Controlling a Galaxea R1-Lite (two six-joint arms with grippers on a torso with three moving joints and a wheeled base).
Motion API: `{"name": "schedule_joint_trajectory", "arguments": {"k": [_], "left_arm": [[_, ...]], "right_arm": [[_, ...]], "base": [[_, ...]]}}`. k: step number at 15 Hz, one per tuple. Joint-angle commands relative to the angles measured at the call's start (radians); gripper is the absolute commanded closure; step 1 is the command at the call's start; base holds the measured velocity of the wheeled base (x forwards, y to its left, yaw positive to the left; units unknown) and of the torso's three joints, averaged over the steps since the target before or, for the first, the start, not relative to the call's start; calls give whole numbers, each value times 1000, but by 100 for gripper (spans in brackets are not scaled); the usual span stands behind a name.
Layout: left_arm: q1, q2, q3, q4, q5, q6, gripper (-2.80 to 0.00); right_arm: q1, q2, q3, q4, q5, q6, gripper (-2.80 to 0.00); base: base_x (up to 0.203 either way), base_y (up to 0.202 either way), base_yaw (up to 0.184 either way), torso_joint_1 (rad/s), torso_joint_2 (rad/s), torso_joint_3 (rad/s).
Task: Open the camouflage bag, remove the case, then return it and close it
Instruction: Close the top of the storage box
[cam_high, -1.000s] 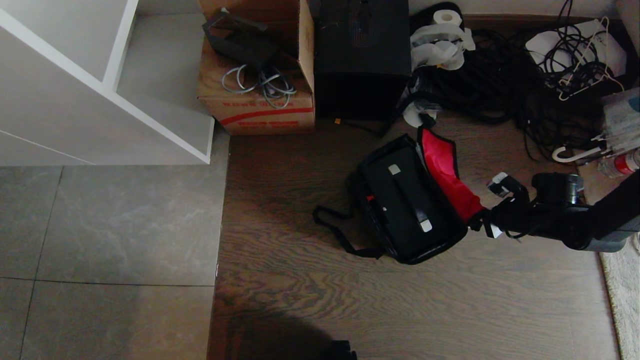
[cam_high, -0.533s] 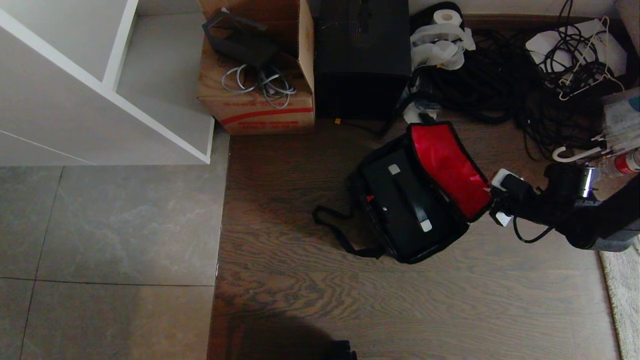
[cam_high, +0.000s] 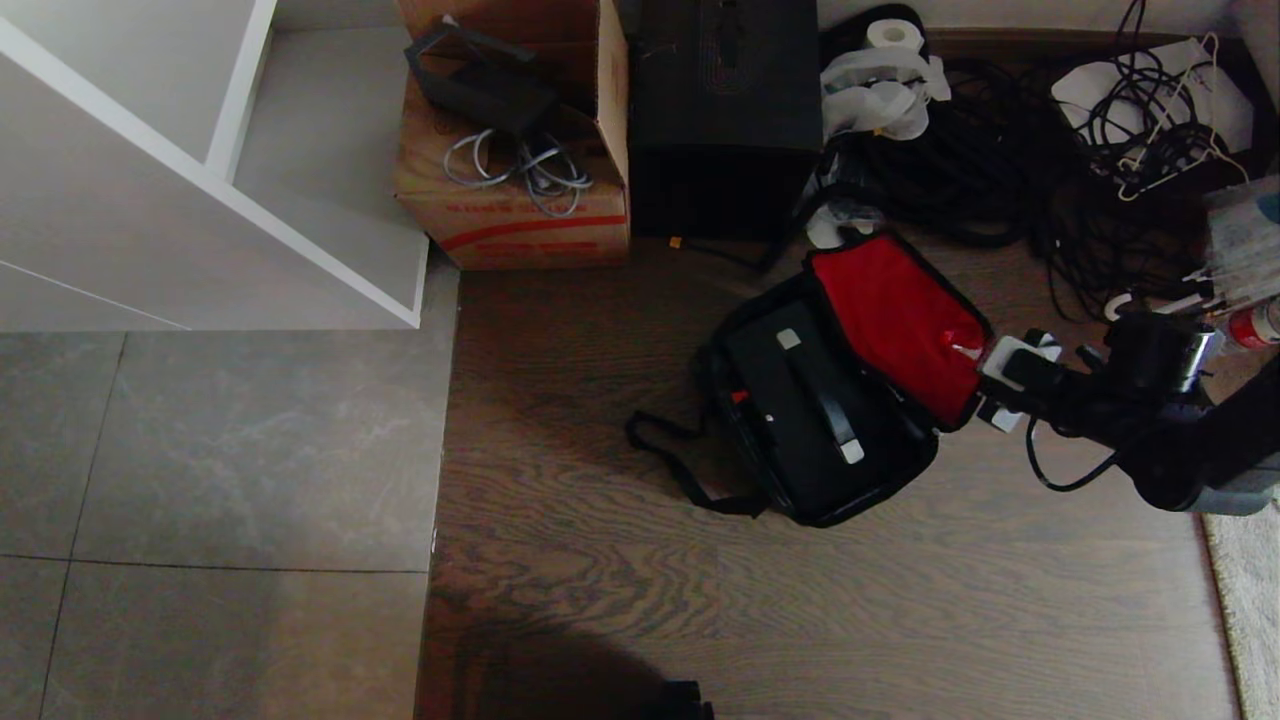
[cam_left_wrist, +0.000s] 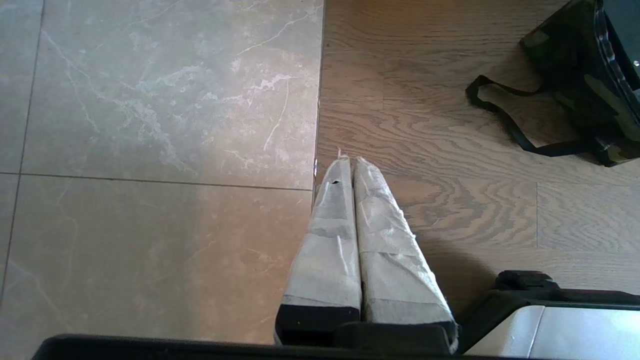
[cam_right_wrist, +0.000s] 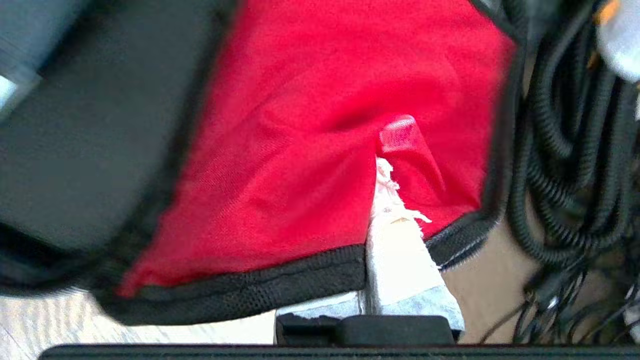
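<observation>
The camouflage bag (cam_high: 868, 498) lies open on the wooden floor, its red-lined lid (cam_high: 895, 315) tipped back toward the right. Inside it lies the case (cam_high: 775, 405), black, with a black top handle (cam_high: 822, 400) that has silver ends. My right gripper (cam_high: 978, 385) is at the lid's free edge, shut on the lid's black rim (cam_right_wrist: 280, 285); the red lining (cam_right_wrist: 300, 150) fills the right wrist view and hides one finger. My left gripper (cam_left_wrist: 348, 161) is shut on nothing, high above the floor near the seam between tile and wood, away from the bag's camouflage side (cam_left_wrist: 575, 70) and its strap (cam_left_wrist: 510, 127).
Behind the bag stand a brown cardboard box (cam_high: 520, 210) with a red stripe and a taller black box (cam_high: 725, 110). Black cables (cam_high: 1000, 160) pile up at the back right. A white cabinet (cam_high: 200, 200) is at the left, and a pale rug (cam_high: 1245, 600) lies along the right edge.
The lid has swung from nearly on edge to wide open, tipped back to the right. My right gripper went with it, toward the back right, and its wrist rolled.
</observation>
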Motion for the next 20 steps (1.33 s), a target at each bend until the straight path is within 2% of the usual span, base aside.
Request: {"name": "schedule_joint_trajectory", "arguments": {"k": [1, 5, 6, 8, 12, 20], "left_arm": [[0, 0, 0, 0, 0, 0, 0], [0, 0, 0, 0, 0, 0, 0], [0, 0, 0, 0, 0, 0, 0], [0, 0, 0, 1, 0, 0, 0], [0, 0, 0, 0, 0, 0, 0], [0, 0, 0, 1, 0, 0, 0]], "right_arm": [[28, -31, 83, -52, 15, -8, 0], [71, -56, 203, -66, 31, -13, 0], [82, -58, 221, -61, 30, -13, -280], [132, -58, 240, -63, 44, -2, -280], [186, -71, 246, -67, 97, 109, -280], [238, -136, 370, -39, 115, 515, -280]], "base": [[0, 0, 0, 0, 0, 0], [0, 0, 0, 0, 0, 0], [0, 0, 0, 0, 0, 0], [0, 0, 0, 0, 0, 0], [0, 0, 0, 0, 0, 0], [0, 0, 0, 0, 0, 0]]}}
